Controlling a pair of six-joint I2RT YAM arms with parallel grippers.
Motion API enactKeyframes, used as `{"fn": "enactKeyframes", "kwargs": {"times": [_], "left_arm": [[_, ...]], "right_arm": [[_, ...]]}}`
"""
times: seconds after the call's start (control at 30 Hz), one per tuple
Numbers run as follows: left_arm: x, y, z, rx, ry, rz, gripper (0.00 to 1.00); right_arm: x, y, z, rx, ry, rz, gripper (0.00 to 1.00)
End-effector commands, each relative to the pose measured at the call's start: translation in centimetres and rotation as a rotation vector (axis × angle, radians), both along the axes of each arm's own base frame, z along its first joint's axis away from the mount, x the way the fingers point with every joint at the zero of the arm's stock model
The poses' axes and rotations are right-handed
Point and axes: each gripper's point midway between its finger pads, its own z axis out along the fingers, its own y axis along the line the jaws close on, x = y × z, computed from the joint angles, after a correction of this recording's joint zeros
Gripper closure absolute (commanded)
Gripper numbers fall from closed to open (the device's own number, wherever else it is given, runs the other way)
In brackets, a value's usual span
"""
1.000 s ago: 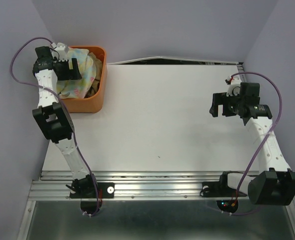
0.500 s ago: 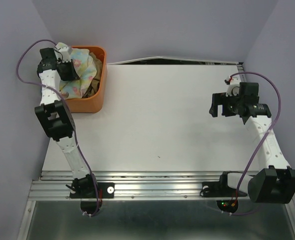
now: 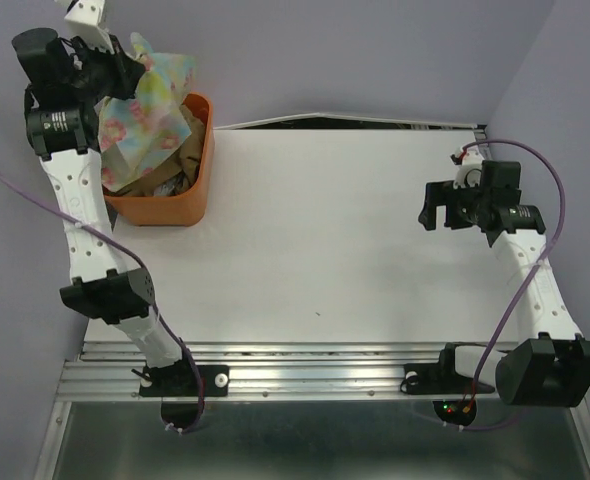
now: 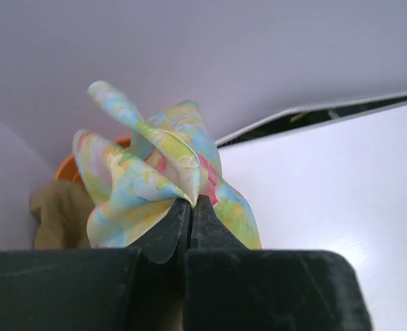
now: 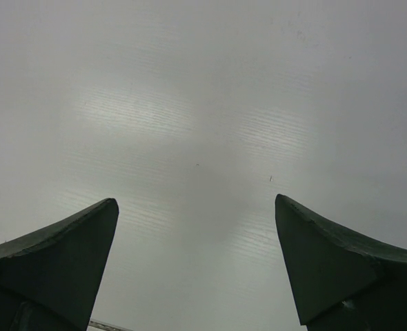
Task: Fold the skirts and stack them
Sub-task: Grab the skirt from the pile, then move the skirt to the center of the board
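At the lower edge of the top view both arms are bolted to the metal rail at the near side of the white table. The right arm bends up along the right of the frame, its elbow low at lower right and its forearm slanting up and inward. The right gripper hangs over bare table at mid-right, its jaws spread wide with nothing between them. The left arm stands stretched tall up the left edge, with its elbow at mid-left and its wrist near the upper left corner, above the orange plastic basket. The left gripper is pinched tight on a bunched fold of the pastel floral skirt, which is raised above the basket and drapes down over its opening. A tan-brown skirt lies crumpled in the basket beneath it
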Motion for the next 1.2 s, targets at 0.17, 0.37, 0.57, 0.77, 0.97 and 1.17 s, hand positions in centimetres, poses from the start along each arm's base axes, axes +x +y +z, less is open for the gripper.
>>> {"fn": "enactKeyframes", "kwargs": {"times": [0.17, 0.37, 0.57, 0.77, 0.97, 1.17], "left_arm": [[-9.9, -16.2, 13.6, -0.064, -0.389, -0.415, 1.00], [-9.6, -26.2, 7.3, -0.101, -0.241, -0.529, 1.00], [-6.5, -34.1, -4.4, -0.081, 0.010, -0.314, 1.00], [-5.1, -40.6, -13.1, 0.003, 0.117, -0.195, 1.00], [-4.7, -46.7, -18.6, 0.054, 0.257, -0.362, 0.98], [-9.6, -49.0, -17.0, 0.038, 0.285, -0.694, 0.48]], "right_arm": [[1.4, 0.3, 3.5, 0.022, -0.088, -0.001, 0.00], [1.8, 0.2, 3.7, 0.038, -0.084, -0.016, 0.00], [2.2, -0.1, 3.5, 0.028, -0.069, -0.025, 0.00], [2.2, -0.8, 2.9, 0.002, -0.049, -0.033, 0.00], [1.6, -0.4, 2.1, 0.012, -0.022, -0.007, 0.09], [0.4, 1.6, 0.4, 0.091, 0.016, 0.080, 0.24]]}}
